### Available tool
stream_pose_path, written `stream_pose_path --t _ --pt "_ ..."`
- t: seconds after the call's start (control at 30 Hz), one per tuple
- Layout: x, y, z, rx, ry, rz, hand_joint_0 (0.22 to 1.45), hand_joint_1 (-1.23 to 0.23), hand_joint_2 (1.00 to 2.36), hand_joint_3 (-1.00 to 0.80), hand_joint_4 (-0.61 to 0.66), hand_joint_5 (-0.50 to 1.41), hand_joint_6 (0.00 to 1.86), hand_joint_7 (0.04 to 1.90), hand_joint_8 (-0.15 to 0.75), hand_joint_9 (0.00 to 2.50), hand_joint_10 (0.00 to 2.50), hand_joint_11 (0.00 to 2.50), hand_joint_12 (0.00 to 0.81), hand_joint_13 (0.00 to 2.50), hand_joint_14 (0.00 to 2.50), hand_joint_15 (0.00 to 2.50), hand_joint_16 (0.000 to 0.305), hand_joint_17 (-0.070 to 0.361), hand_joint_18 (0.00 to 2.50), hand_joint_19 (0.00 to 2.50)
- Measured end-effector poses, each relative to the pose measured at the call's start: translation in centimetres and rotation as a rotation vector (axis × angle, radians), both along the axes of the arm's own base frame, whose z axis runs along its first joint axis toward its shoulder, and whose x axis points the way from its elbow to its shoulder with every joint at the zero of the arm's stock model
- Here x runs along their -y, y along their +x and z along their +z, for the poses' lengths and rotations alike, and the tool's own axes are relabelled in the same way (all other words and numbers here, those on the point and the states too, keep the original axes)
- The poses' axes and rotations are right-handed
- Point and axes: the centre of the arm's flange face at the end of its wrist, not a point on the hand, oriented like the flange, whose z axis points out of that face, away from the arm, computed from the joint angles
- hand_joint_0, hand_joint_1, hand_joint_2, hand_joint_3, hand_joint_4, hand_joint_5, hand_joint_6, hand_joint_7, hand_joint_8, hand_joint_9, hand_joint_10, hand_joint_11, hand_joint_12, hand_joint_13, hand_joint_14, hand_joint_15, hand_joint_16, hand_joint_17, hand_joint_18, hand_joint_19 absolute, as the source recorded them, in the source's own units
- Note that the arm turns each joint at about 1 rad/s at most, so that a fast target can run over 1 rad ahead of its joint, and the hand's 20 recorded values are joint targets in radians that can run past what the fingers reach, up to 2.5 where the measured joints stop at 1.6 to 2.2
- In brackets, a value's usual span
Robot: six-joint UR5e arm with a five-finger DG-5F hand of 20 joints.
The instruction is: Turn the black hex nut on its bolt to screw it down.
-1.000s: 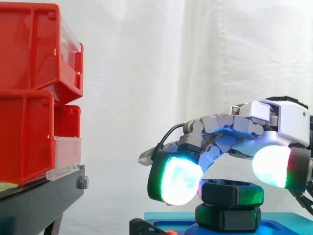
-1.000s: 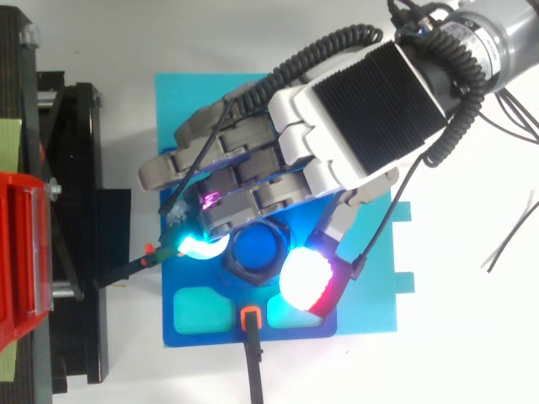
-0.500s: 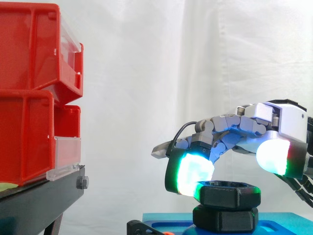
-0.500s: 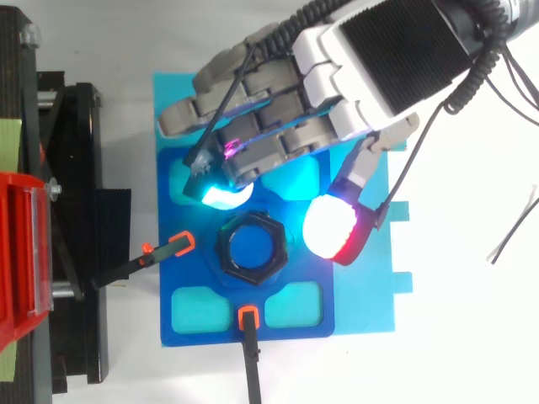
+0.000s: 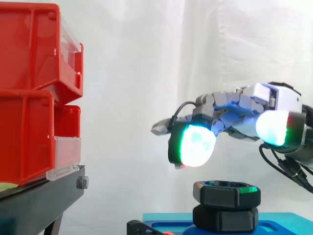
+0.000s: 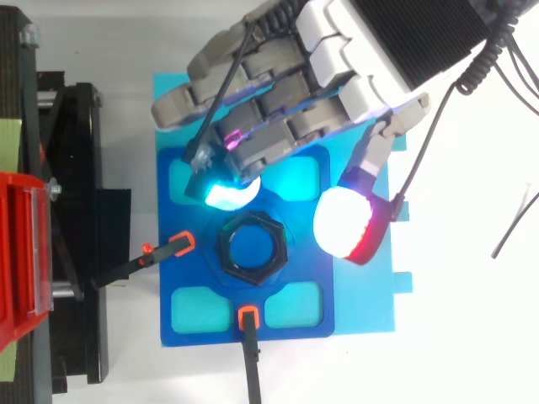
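No writing, number or label can be read on the red bins (image 5: 29, 88), the blue plate (image 6: 202, 278), the black hex nut (image 6: 252, 249) or the hand (image 6: 396, 42).

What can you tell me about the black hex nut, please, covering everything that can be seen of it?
The black hex nut is a six-sided ring, matte and plastic-looking, with a wide round bore through which blue shows from above. It lies flat and level, stacked squarely on a second black hex piece that sits at the middle of the blue fixture. Green and cyan glow tints its upper rim. Nothing else touches it: the hand hovers above it, clear of the nut.
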Motion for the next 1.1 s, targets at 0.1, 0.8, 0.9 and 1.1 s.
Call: stream_pose_path --t 0.1,0.8,0.9,1.1 --pt "-0.9 0.5 0.6 -0.004 0.023 0.023 0.53 -0.17 1.00 -0.50 0.24 -0.05 0.50 1.16 0.296 0.76 0.01 0.33 0.295 0.38 0.00 0.09 0.047 0.107 0.42 0.53" --pt "-7.8 2.3 0.7 -0.039 0.042 0.060 0.53 -0.20 1.00 -0.50 0.25 -0.06 0.50 1.13 0.297 0.76 0.01 0.33 0.295 0.38 0.00 0.09 0.047 0.107 0.44 0.53" --pt "-8.2 2.4 0.6 -0.041 0.037 0.053 0.53 -0.20 1.00 -0.50 0.24 -0.06 0.50 1.13 0.297 0.77 0.01 0.32 0.295 0.38 0.00 0.09 0.047 0.106 0.44 0.52" --pt "-8.6 2.1 -0.2 -0.038 0.014 0.044 0.53 -0.20 1.00 -0.50 0.24 -0.06 0.50 1.13 0.296 0.76 0.01 0.33 0.296 0.38 0.00 0.09 0.047 0.106 0.43 0.52"
